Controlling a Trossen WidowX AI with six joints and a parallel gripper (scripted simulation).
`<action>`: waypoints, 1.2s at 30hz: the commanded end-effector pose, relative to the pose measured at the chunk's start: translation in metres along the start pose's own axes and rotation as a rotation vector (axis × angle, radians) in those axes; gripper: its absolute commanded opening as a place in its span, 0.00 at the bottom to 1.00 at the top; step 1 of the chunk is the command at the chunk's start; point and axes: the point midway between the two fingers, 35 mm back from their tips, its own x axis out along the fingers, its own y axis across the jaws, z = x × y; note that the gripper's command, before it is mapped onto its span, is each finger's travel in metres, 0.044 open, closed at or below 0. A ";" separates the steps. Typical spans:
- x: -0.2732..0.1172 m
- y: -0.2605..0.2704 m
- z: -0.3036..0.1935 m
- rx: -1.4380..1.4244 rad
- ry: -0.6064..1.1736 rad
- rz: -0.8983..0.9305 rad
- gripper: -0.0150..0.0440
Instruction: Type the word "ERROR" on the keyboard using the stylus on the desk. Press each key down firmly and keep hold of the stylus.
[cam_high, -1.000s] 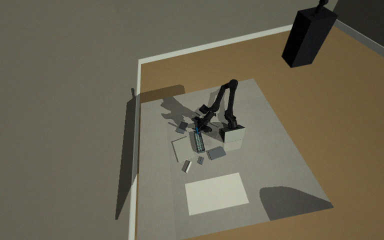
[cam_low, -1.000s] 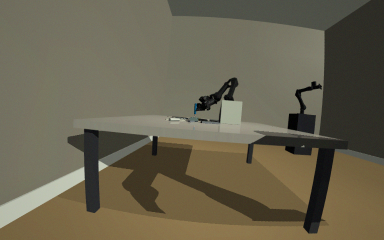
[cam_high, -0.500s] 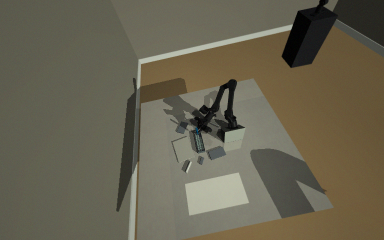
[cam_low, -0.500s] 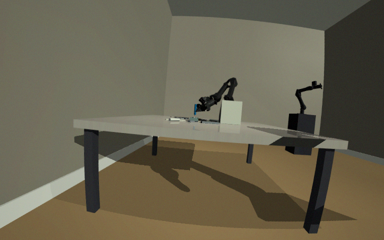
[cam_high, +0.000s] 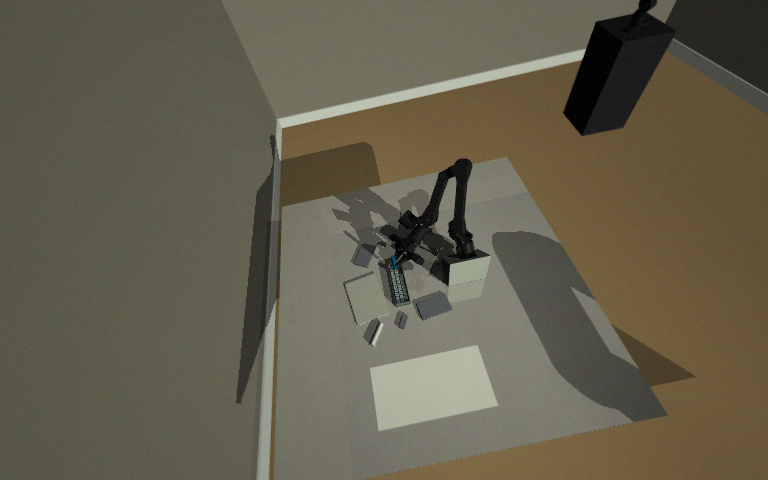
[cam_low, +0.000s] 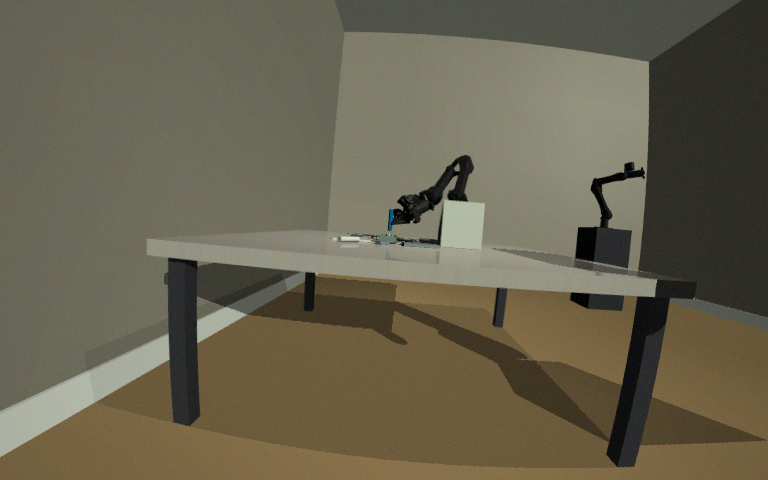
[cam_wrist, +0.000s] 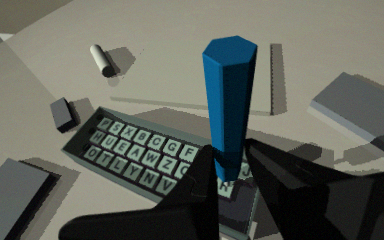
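My gripper (cam_wrist: 228, 149) (cam_high: 399, 258) (cam_low: 397, 218) is shut on the blue hexagonal stylus (cam_wrist: 230, 95) (cam_high: 393, 262) (cam_low: 390, 217) and holds it nearly upright near its lower end. The keyboard (cam_wrist: 135, 152) (cam_high: 398, 284) (cam_low: 387, 240) lies flat on the table with pale lettered keys in a scrambled order. The stylus tip points down at the keyboard's end nearest the arm, over a key next to the J key. The stylus hides the upper part of that key. I cannot tell whether the tip touches it.
A white cylinder (cam_wrist: 101, 60) (cam_high: 373, 332), a small dark block (cam_wrist: 63, 114) (cam_high: 401, 319) and grey slabs (cam_wrist: 350, 102) (cam_high: 433, 305) (cam_wrist: 20, 195) lie around the keyboard. The arm's pale base box (cam_high: 468, 268) (cam_low: 462, 224) stands beside it. A white sheet (cam_high: 433, 387) lies farther off.
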 end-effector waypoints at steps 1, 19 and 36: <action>0.002 0.002 -0.002 -0.003 -0.002 0.010 0.39; 0.003 0.002 -0.004 -0.003 -0.002 0.010 0.39; -0.016 0.002 0.030 -0.002 -0.003 0.010 0.39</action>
